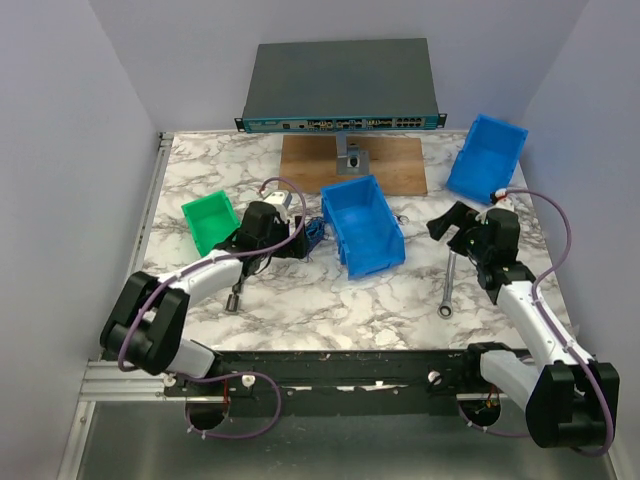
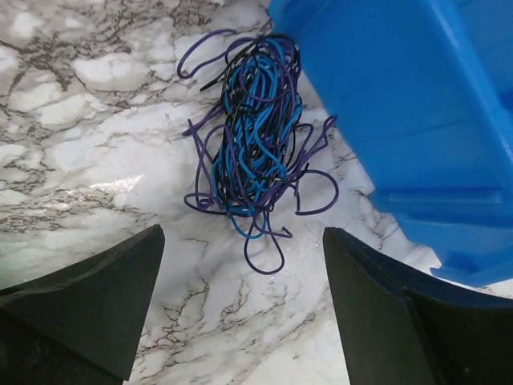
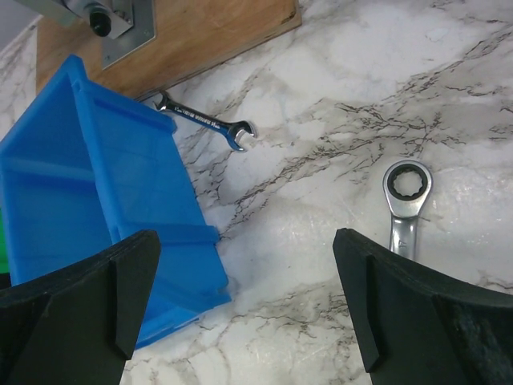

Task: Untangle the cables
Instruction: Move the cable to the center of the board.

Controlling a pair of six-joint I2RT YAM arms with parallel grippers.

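Note:
The cables (image 2: 256,136) are a small tangle of thin purple, blue and black wires lying on the marble table, right beside the left wall of a blue bin (image 2: 401,104). In the top view the cables (image 1: 313,236) show as a dark knot between the left arm's tip and that bin. My left gripper (image 2: 243,249) stands open just short of the bundle; only one loose purple loop reaches toward the gap, and nothing is between the fingers. My right gripper (image 3: 246,241) is open over bare marble, far from the cables, to the right of the blue bin (image 3: 88,192).
A green bin (image 1: 210,222) sits left of the left arm, and a second blue bin (image 1: 487,155) is at the back right. A network switch (image 1: 345,85) stands on a wooden board (image 1: 385,165). A ratchet wrench (image 3: 405,200) and a small spanner (image 3: 208,122) lie on the marble.

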